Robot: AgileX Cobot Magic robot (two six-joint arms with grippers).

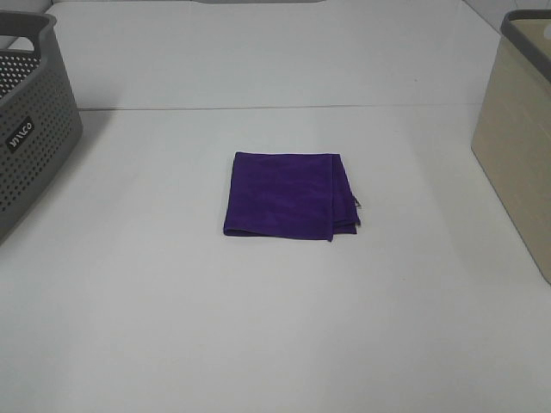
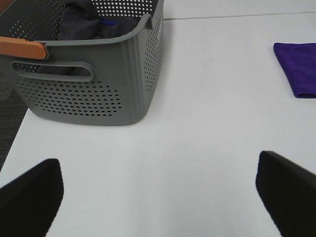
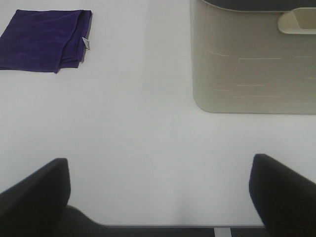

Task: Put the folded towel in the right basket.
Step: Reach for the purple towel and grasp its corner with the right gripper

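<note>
The folded towel [image 1: 288, 195] lies flat in the middle of the white surface [image 1: 275, 344], well apart from both baskets. It looks light, soft and limp, neither slippery nor fragile, so I'd expect it to sag and perhaps fall open once lifted. Its left edge reads as a clean fold; the right edge shows stacked loose layers and a small tag [image 3: 86, 43]. Pinching through all the layers on that right side seems the safest hold.

Counting across: one grey perforated basket [image 1: 34, 120] with some dark cloth [image 2: 84, 22] in it, one purple towel, one beige basket [image 1: 516, 146]. There are two pincers, the left pincer [image 2: 160, 195] and the right pincer [image 3: 160, 192], both with jaws spread wide and holding nothing.
</note>
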